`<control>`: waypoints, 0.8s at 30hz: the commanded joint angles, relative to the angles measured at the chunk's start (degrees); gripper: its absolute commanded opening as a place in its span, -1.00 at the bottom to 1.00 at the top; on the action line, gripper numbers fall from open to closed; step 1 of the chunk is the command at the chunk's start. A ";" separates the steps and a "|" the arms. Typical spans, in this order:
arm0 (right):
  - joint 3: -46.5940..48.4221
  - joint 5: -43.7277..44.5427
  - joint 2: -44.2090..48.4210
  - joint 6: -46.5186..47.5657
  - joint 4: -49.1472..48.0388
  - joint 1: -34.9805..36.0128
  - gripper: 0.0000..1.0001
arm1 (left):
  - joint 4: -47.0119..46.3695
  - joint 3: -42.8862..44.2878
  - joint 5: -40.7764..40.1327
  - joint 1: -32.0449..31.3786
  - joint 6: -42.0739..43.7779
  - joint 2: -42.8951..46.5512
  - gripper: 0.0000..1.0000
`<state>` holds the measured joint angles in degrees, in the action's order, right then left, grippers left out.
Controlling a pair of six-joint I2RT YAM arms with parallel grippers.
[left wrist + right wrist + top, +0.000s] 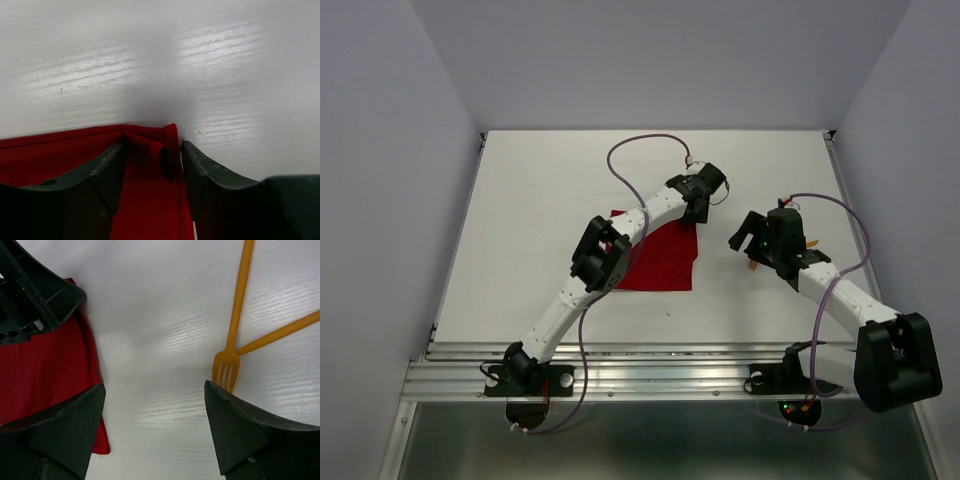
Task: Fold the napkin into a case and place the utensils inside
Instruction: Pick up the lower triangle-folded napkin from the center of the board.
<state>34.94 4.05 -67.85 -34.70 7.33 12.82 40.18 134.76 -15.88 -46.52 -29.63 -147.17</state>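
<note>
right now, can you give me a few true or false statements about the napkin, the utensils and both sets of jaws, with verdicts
1. The right jaws stand open over bare table. True.
2. The fork lies on the napkin. False: it lies on the table, apart from the napkin.
3. The left jaws straddle a corner of the napkin. True.
4. The right jaws hold the other orange utensil. False: it lies on the table beside the fork, and the jaws hold nothing.
</note>
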 commanded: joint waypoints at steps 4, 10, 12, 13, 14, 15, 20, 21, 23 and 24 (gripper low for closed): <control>0.83 0.43 1.06 0.42 -0.48 0.28 0.70 | 2.44 2.00 -1.70 -0.32 0.89 -2.06 -0.16; 1.10 -0.01 1.06 0.60 -0.48 0.28 0.70 | 1.04 0.07 1.11 -0.06 1.50 -0.92 -0.95; 1.27 -0.71 0.53 1.21 -0.48 0.28 0.70 | 0.51 -0.55 3.90 0.38 1.68 -0.22 -1.00; 1.45 -2.37 0.44 1.73 -0.65 0.28 0.70 | 0.16 -0.98 4.88 0.55 1.68 0.83 -1.00; 1.54 -3.25 0.01 2.09 -0.83 0.28 0.70 | -0.36 -1.51 7.24 0.82 1.76 1.62 -1.00; 1.45 -3.79 -0.69 2.35 -1.53 0.28 0.69 | -2.28 -3.78 8.83 1.43 1.94 2.58 -1.00; 0.66 -13.34 -2.72 2.09 -4.87 0.28 0.68 | -12.13 -15.82 20.43 4.59 0.54 12.41 -1.00; 0.22 -14.68 -2.98 1.57 -5.74 0.28 0.68 | -15.80 -20.02 24.28 5.21 0.10 13.74 -1.00; -0.22 -17.76 -4.39 1.04 -8.98 1.15 0.68 | -18.99 -23.47 29.03 7.23 -1.66 16.74 -1.00; -0.74 -18.29 -4.74 0.43 -9.87 1.68 0.68 | -21.26 -25.84 30.28 7.76 -2.01 17.44 -1.00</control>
<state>34.85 -7.38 -71.29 -33.69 5.10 12.82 27.33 114.83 3.09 -41.56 -29.43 -136.64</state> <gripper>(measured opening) 0.840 0.037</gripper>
